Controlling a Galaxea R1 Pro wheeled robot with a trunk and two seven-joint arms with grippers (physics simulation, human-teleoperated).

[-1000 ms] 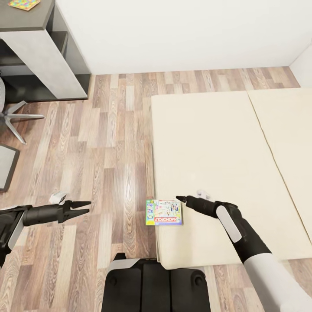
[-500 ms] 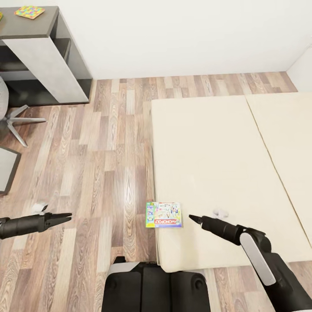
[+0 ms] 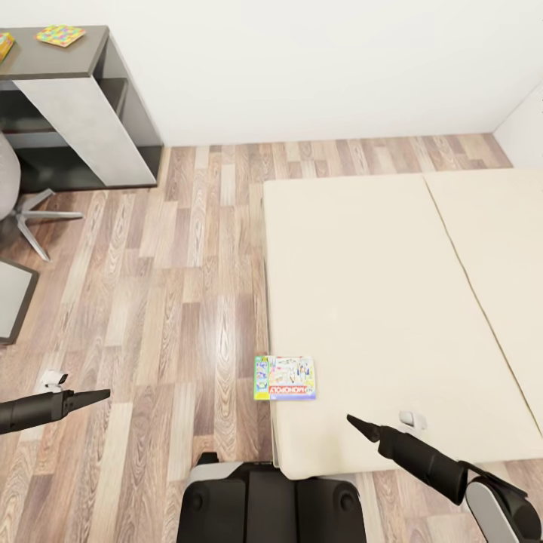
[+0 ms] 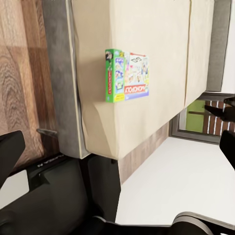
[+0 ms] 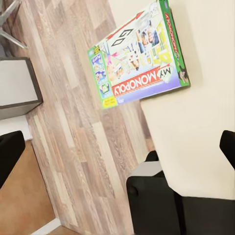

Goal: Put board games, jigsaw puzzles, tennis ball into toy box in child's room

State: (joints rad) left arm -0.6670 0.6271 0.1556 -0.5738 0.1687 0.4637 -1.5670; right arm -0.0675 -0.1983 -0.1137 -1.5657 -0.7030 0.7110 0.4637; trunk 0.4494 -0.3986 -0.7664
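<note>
Board game overhangs the bed edge; right hand nearby, empty, fingers parted.

Bare surroundings at the room's edge

A wood-plank floor in brown and grey tones runs to a plain white wall; a grey office chair with a chrome star base sits by it (cut off by the frame).

A flat Monopoly board game lies at my bed's near corner, overhanging the edge; a mosaic jigsaw puzzle rests flat on the dark table wing.
</note>
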